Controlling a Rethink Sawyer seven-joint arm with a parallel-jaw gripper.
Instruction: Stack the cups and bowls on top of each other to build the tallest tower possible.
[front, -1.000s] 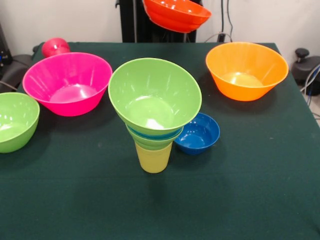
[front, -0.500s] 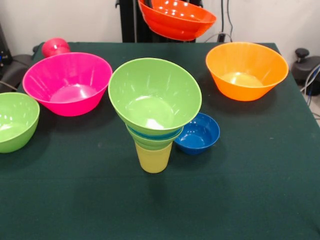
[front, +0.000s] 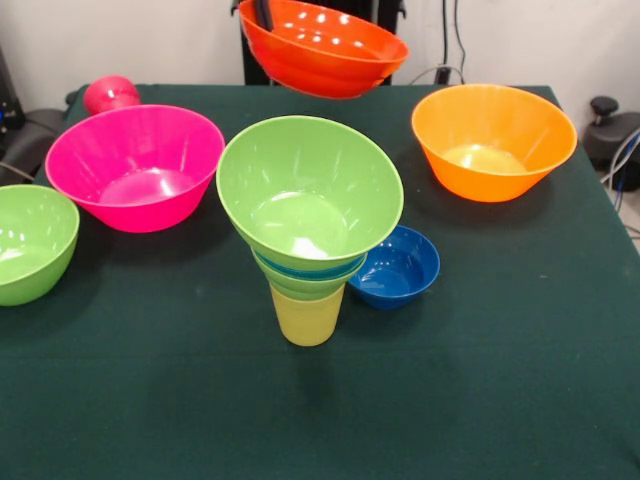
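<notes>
The tower stands mid-table: a pale yellow cup (front: 308, 318) at the base, small green and blue bowls nested in it, and a large lime green bowl (front: 308, 195) on top, tilted toward the camera. An orange-red bowl (front: 325, 48) hangs in the air behind and above the tower. My gripper (front: 262, 14) is shut on its left rim, with one dark finger showing inside the bowl; the rest of the gripper is cut off by the top edge. A red cup (front: 110, 94) sits at the far left corner.
A dark blue bowl (front: 398, 267) sits just right of the tower's base. A big pink bowl (front: 135, 165) is at the left, a lime green bowl (front: 30, 240) at the left edge, and a yellow-orange bowl (front: 492, 140) at the right. All rest on the green table cloth (front: 480, 380).
The orange-red bowl has moved left and a little lower in the picture, closer to above the tower. Everything on the table stays where it was.
</notes>
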